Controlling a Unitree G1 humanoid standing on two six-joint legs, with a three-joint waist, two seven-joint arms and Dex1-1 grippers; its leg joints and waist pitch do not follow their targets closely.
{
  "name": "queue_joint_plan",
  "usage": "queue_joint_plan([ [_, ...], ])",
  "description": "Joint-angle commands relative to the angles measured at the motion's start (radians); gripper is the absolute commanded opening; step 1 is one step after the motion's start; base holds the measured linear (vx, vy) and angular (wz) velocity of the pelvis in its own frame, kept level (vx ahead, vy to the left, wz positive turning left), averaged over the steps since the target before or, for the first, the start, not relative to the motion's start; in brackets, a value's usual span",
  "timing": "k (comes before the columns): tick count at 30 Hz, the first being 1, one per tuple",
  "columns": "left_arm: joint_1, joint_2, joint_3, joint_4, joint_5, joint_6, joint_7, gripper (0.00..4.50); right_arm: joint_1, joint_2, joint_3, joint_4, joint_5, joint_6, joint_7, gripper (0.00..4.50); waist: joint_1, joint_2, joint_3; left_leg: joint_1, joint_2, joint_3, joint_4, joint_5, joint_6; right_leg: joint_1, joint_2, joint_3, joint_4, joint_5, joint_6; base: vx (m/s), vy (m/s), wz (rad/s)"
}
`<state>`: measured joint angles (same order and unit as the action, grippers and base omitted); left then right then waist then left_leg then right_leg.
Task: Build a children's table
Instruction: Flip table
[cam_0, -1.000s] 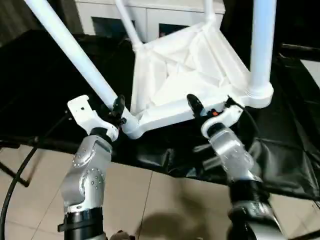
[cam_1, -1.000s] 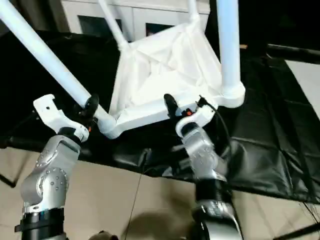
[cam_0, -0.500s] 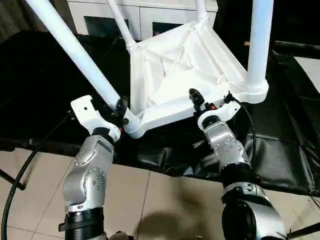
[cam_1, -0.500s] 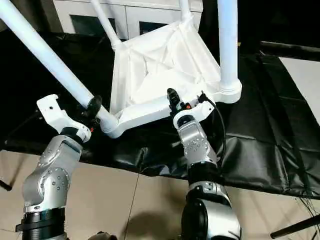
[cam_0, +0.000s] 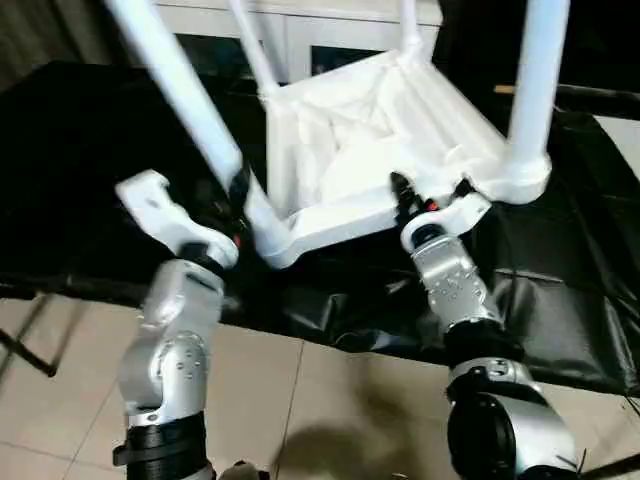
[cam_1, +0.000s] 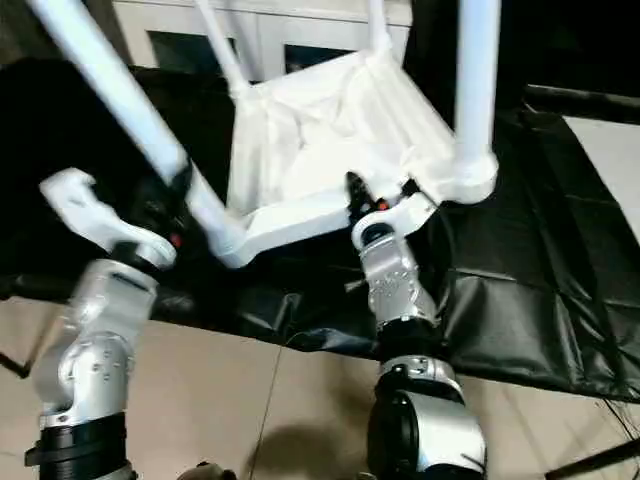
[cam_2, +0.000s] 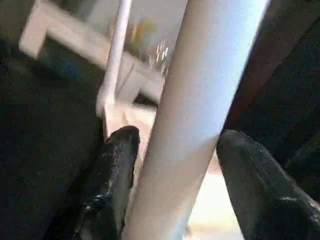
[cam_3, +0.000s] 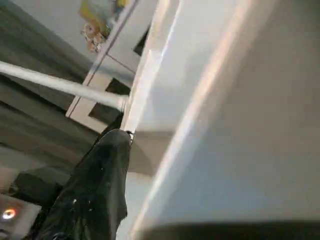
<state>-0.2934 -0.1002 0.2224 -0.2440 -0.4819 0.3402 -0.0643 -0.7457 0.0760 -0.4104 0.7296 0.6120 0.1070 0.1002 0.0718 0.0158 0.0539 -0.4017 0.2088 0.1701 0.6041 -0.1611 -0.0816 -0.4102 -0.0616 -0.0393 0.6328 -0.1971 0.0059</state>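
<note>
Table top is lying upside down on a black cloth (ribbed underside up), its near edge tipped up, and four white legs are standing up from its corners. The left gripper is opening around the near-left leg just above its socket, one black finger on each side. The right gripper is clamping the near edge of the top. A white cabinet is standing behind.
</note>
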Motion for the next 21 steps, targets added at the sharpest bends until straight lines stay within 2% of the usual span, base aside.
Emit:
queue_joint_plan([
  [1, 0.015, -0.035, 0.023, -0.007, -0.005, -0.016, 0.006, 3.17, -0.005, -0.055, 0.028, -0.043, -0.1, -0.028, -0.072, 2.42, -0.002, -0.008, -0.078, 0.026, 0.01, 0.011, -0.051, -0.117, 0.056, 0.052, -0.045, 0.029, -0.065, -0.034, -0.185, 0.0, 0.0, 0.0],
  [2, 0.012, -0.018, 0.046, -0.006, 0.016, -0.034, 0.03, 3.17, 0.002, -0.076, 0.039, -0.079, -0.129, -0.029, -0.083, 2.42, 0.001, -0.009, -0.077, 0.027, 0.011, 0.011, -0.053, -0.128, 0.045, 0.05, -0.045, 0.029, -0.068, -0.062, -0.171, 0.0, 0.0, 0.0],
  [4, 0.007, 0.008, 0.069, -0.005, 0.036, -0.06, 0.045, 3.48, 0.014, -0.104, 0.07, -0.124, -0.175, -0.024, -0.08, 2.41, 0.005, -0.008, -0.075, 0.027, 0.011, 0.009, -0.054, -0.143, 0.027, 0.049, -0.045, 0.028, -0.072, -0.097, -0.147, 0.0, 0.0, 0.0],
  [5, 0.006, 0.01, 0.071, -0.005, 0.036, -0.062, 0.046, 3.54, 0.015, -0.106, 0.073, -0.127, -0.179, -0.024, -0.08, 2.41, 0.007, -0.009, -0.075, 0.031, 0.011, 0.01, -0.055, -0.159, 0.016, 0.045, -0.043, 0.029, -0.076, -0.119, -0.133, 0.0, 0.0, 0.0],
  [7, 0.001, 0.042, 0.096, -0.013, 0.02, -0.086, 0.054, 3.53, 0.031, -0.139, 0.108, -0.179, -0.231, -0.033, -0.091, 2.38, 0.012, -0.009, -0.073, 0.034, 0.01, 0.01, -0.056, -0.18, 0.001, 0.042, -0.044, 0.03, -0.08, -0.156, -0.115, 0.0, 0.0, 0.0],
  [9, 0.001, 0.049, 0.101, -0.016, 0.016, -0.084, 0.056, 3.53, 0.037, -0.148, 0.116, -0.2, -0.253, -0.039, -0.106, 2.37, 0.008, -0.01, -0.073, 0.031, 0.009, 0.009, -0.059, -0.194, -0.011, 0.041, -0.043, 0.029, -0.08, -0.179, -0.101, 0.0, 0.0, 0.0],
  [10, 0.002, 0.054, 0.102, -0.013, 0.018, -0.078, 0.058, 3.53, 0.041, -0.154, 0.124, -0.212, -0.271, -0.044, -0.115, 2.34, 0.009, -0.009, -0.071, 0.035, 0.009, 0.009, -0.06, -0.209, -0.017, 0.036, -0.043, 0.029, -0.083, -0.197, -0.094, 0.0, 0.0, 0.0],
  [11, 0.002, 0.057, 0.102, -0.009, 0.024, -0.073, 0.063, 3.53, 0.044, -0.159, 0.13, -0.22, -0.285, -0.05, -0.122, 2.34, 0.009, -0.009, -0.071, 0.036, 0.009, 0.01, -0.059, -0.219, -0.019, 0.034, -0.043, 0.03, -0.085, -0.207, -0.093, 0.0, 0.0, 0.0],
  [14, 0.005, 0.067, 0.103, 0.014, 0.054, -0.061, 0.083, 3.53, 0.051, -0.17, 0.142, -0.249, -0.335, -0.069, -0.166, 2.31, 0.005, -0.012, -0.072, 0.027, 0.006, 0.007, -0.062, -0.222, -0.023, 0.038, -0.043, 0.029, -0.084, -0.219, -0.074, 0.0, 0.0, 0.0],
  [17, 0.011, 0.075, 0.099, 0.034, 0.08, -0.047, 0.092, 3.53, 0.049, -0.18, 0.14, -0.259, -0.36, -0.072, -0.204, 2.3, 0.005, -0.012, -0.073, 0.028, 0.005, 0.008, -0.061, -0.224, -0.023, 0.036, -0.044, 0.029, -0.086, -0.225, -0.067, 0.0, 0.0, 0.0],
  [20, 0.022, 0.102, 0.072, 0.047, 0.098, -0.036, 0.084, 3.53, 0.047, -0.203, 0.169, -0.271, -0.388, -0.048, -0.205, 2.28, 0.005, -0.012, -0.073, 0.028, 0.004, 0.007, -0.061, -0.226, -0.024, 0.035, -0.043, 0.029, -0.087, -0.231, -0.058, 0.0, 0.0, 0.0],
  [21, 0.028, 0.122, 0.049, 0.047, 0.116, -0.025, 0.069, 3.53, 0.043, -0.223, 0.199, -0.278, -0.418, -0.041, -0.191, 2.27, 0.005, -0.012, -0.073, 0.028, 0.004, 0.007, -0.061, -0.224, -0.025, 0.036, -0.042, 0.028, -0.086, -0.228, -0.058, 0.0, 0.0, 0.0],
])
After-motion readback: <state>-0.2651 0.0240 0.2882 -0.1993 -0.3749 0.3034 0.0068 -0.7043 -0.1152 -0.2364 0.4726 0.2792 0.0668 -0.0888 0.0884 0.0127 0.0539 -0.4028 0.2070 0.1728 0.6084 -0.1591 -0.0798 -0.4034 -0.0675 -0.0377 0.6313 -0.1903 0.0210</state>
